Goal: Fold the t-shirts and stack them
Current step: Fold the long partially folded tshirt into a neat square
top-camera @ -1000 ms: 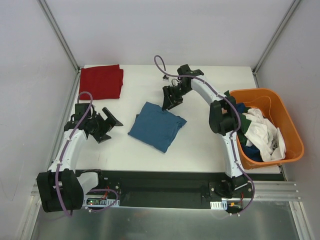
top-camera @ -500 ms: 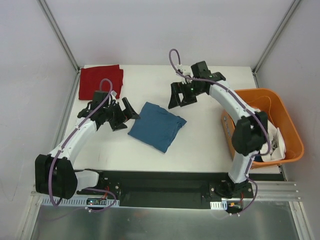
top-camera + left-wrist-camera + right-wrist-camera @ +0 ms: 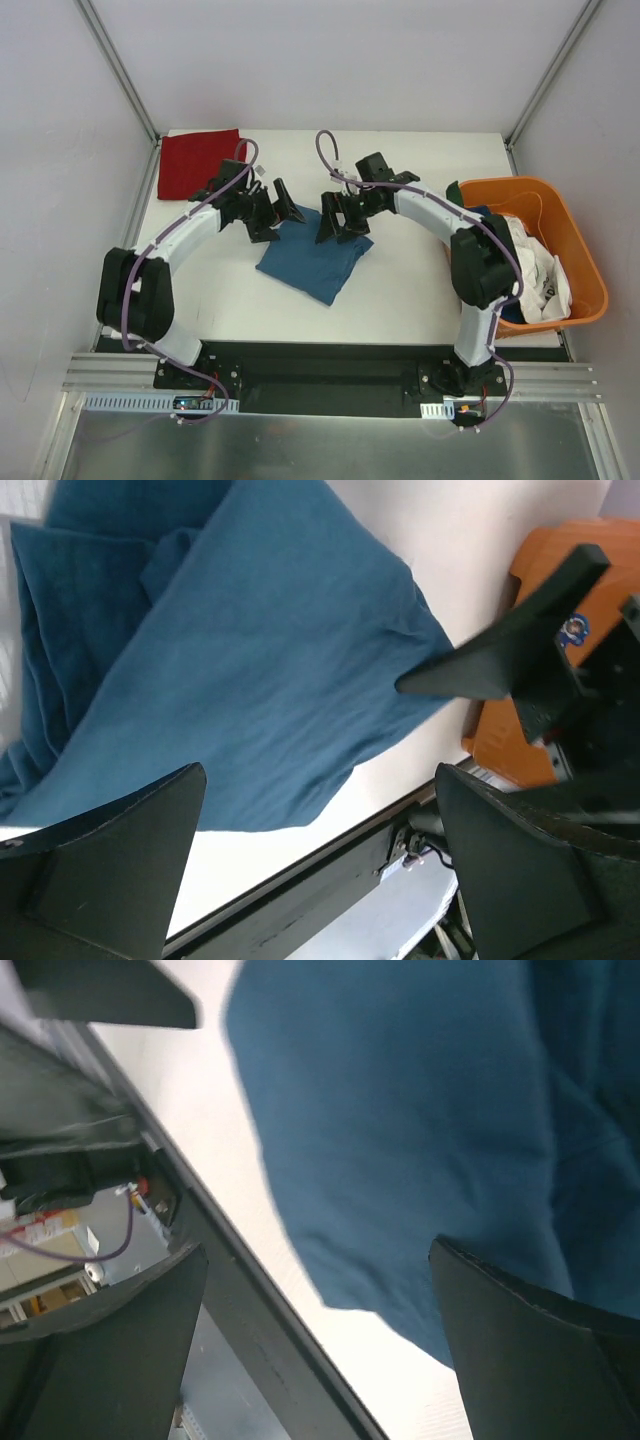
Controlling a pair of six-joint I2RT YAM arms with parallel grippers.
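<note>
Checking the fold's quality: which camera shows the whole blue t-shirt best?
The top external view: the blue t-shirt lies folded with nearly its whole outline visible. The left wrist view shows it close but cropped; the right wrist view is blurred and cropped too.

Left gripper [image 3: 277, 217], right gripper [image 3: 335, 226], jaws spread, above blue t-shirt [image 3: 312, 264] far edge, maybe touching; red t-shirt [image 3: 196, 163] far-left.

Left arm [image 3: 175, 237], right arm [image 3: 425, 208]: white link shells, black joint housings, purple cable looped along each. Fingers [image 3: 100, 870]: matte black, wedge-shaped.
</note>
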